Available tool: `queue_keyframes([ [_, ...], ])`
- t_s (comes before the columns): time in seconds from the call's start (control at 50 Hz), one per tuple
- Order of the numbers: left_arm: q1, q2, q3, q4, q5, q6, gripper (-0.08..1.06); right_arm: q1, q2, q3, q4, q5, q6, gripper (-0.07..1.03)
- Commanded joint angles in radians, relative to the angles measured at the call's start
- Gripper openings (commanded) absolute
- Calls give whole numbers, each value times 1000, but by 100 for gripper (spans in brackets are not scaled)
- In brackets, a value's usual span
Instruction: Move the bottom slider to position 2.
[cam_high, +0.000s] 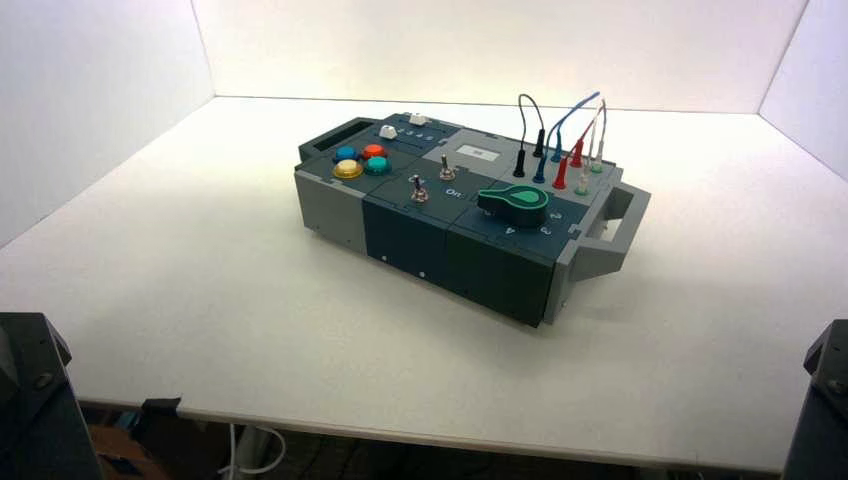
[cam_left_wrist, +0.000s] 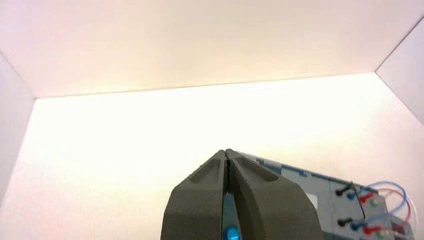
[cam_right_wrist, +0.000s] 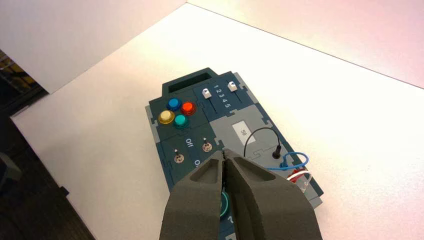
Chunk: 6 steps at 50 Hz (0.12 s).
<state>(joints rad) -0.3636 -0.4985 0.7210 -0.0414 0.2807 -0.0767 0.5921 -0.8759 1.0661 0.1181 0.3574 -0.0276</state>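
Note:
The box (cam_high: 455, 235) stands turned in the middle of the table. Its two white slider knobs sit at its far left end. The bottom slider (cam_high: 388, 131) is the knob nearer the coloured buttons; in the right wrist view (cam_right_wrist: 205, 93) it stands by the 1 end of the printed row, close to the small digit 2 (cam_right_wrist: 218, 92). The twin knob (cam_right_wrist: 232, 86) is beyond the numerals. My left gripper (cam_left_wrist: 227, 152) and right gripper (cam_right_wrist: 223, 151) are both shut and empty, well back from the box. Only the arms' dark parts show at the high view's bottom corners (cam_high: 30, 400).
Four round buttons (cam_right_wrist: 177, 111), two toggle switches (cam_right_wrist: 205, 146), a green rotary knob (cam_high: 514, 203) and plugged wires (cam_high: 565, 140) fill the rest of the box. Grey handles stick out at both ends (cam_high: 612, 235). White walls enclose the table on three sides.

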Motion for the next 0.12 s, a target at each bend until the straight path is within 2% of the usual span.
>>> queue_keyframes([
  [0.02, -5, -55, 2, 0, 0, -2, -3, 2, 8, -34, 5, -6, 2, -2],
  [0.12, -5, -66, 0, 0, 3, 0, -3, 0, 12, -32, 5, -6, 2, -2],
])
